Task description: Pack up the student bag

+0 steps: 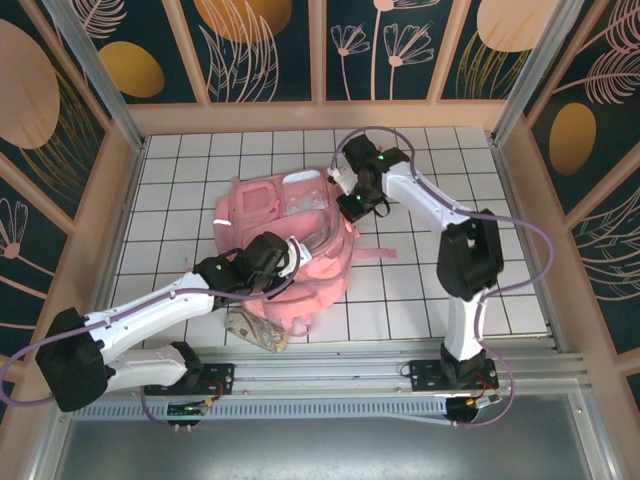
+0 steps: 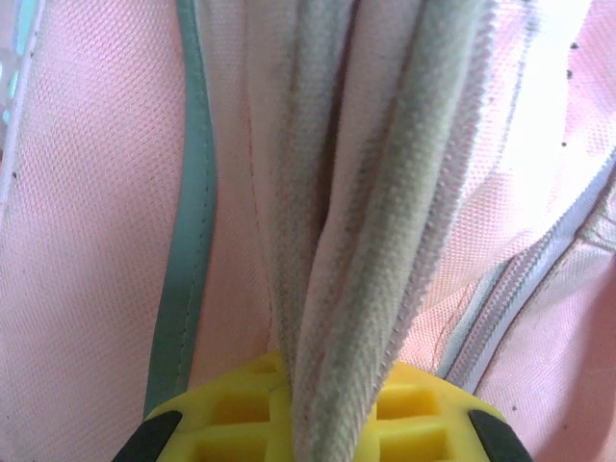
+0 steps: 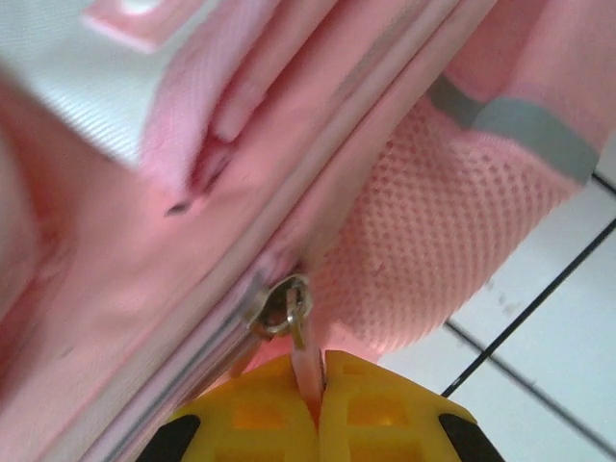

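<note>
Top view: the student bag (image 1: pixel 270 210) lies flat near the centre of the white tiled desk (image 1: pixel 420 290), slightly left of middle and toward the upper half of the frame. A pink strap trails off its right side onto the tiles. At the bag's lower left edge a tan, patterned item (image 1: pixel 258 330) pokes out; we can't tell what it is.

The left hand (image 1: pixel 283 262) comes in from the lower left and sits on the lower middle of the bag. In the left wrist view the left hand (image 2: pixel 332 399) has its yellow pads (image 2: pixel 236 414) pressed together at the bottom of the frame, pinching an upright fold of the student bag (image 2: pixel 96 192) with a greyish woven edge. A teal-grey strip (image 2: pixel 188 241) runs down the left, and a zip line (image 2: pixel 520 289) runs along the right.

The right hand (image 1: pixel 350 203) reaches from the right to the bag's upper right corner. In the right wrist view the right hand (image 3: pixel 320 385) is closed tight on the pink zip pull (image 3: pixel 306 371), which hangs from the metal slider ring (image 3: pixel 284 308) on the student bag (image 3: pixel 144 289). Just to the right of it we see a mesh pocket (image 3: pixel 433 241) with a grey strip (image 3: pixel 529 130), and the desk (image 3: pixel 549 337) at lower right.
</note>
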{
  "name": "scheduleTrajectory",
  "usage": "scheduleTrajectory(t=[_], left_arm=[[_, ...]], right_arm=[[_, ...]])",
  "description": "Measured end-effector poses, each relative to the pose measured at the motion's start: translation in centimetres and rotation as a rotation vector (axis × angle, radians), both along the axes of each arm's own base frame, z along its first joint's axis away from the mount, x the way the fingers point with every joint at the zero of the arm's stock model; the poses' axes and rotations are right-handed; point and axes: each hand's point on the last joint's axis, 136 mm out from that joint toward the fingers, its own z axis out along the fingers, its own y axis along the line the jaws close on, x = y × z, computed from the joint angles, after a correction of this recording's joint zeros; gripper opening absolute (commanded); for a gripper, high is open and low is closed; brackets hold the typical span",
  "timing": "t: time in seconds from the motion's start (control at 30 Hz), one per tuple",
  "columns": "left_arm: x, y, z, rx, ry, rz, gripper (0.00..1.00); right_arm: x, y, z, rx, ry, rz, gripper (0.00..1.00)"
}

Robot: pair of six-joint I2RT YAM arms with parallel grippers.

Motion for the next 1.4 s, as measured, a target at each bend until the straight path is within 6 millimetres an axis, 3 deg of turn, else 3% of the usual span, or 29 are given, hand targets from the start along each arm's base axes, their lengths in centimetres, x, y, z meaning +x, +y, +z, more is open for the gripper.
scheduleTrajectory(t=[0.1,0.23,0.27,0.3,0.33,0.37,0.4,0.47,0.57,0.63,0.73,0.8,0.93,1.03,1.2,1.4], left_arm=[[0.4,0.2,0.2,0.009,-0.022,0.018,0.00],[0.6,0.6,-0.1,0.020,-0.034,0.031,0.00],[0.6,0.6,-0.2,0.019,-0.036,0.033,0.00],[0.6,0.7,-0.3,0.019,-0.037,0.034,0.07],[0.5,0.7,-0.4,0.019,-0.035,0.036,0.25],[0.3,0.9,-0.5,0.026,-0.028,0.032,0.54],[0.0,0.8,-0.4,0.019,-0.023,0.025,0.67],[-0.4,0.3,0.1,-0.008,-0.021,0.011,0.78],[-0.9,0.0,1.2,-0.061,-0.025,0.014,0.90],[-0.9,0.0,2.1,-0.103,-0.030,0.038,0.99],[0.0,0.3,4.3,-0.194,-0.027,0.121,0.99],[1.8,1.1,6.4,-0.281,-0.005,0.236,0.99],[6.0,3.3,9.0,-0.430,0.084,0.508,0.97],[7.3,4.2,7.7,-0.491,0.234,0.667,0.99],[4.4,4.7,2.8,-0.506,0.536,0.820,0.96],[1.1,6.2,0.0,-0.533,0.707,0.928,0.95]], right_arm=[[1.6,1.1,-1.7,-0.019,0.013,0.042,0.00],[2.2,1.7,-3.9,-0.047,0.037,0.071,0.00],[2.2,1.7,-4.1,-0.051,0.042,0.073,0.19],[2.1,1.7,-4.1,-0.051,0.047,0.068,0.40],[2.4,1.5,-4.1,-0.061,0.036,0.052,0.53],[3.5,1.0,-3.8,-0.069,-0.001,0.020,0.65],[4.4,0.2,-3.7,-0.074,-0.023,-0.020,0.75],[5.4,-1.6,-3.2,-0.062,-0.048,-0.100,0.99],[4.8,-4.4,-1.1,-0.024,-0.050,-0.226,0.99],[3.9,-4.8,1.6,0.056,-0.048,-0.306,0.99],[2.3,-2.8,6.4,0.274,-0.008,-0.380,0.99],[1.1,-0.8,8.3,0.404,0.033,-0.396,0.99],[-2.0,3.2,8.0,0.532,0.168,-0.377,0.99],[-4.0,4.7,6.0,0.530,0.261,-0.371,0.99],[-4.3,5.0,5.2,0.530,0.292,-0.385,0.97],[-4.5,5.9,5.9,0.586,0.314,-0.347,0.72]])
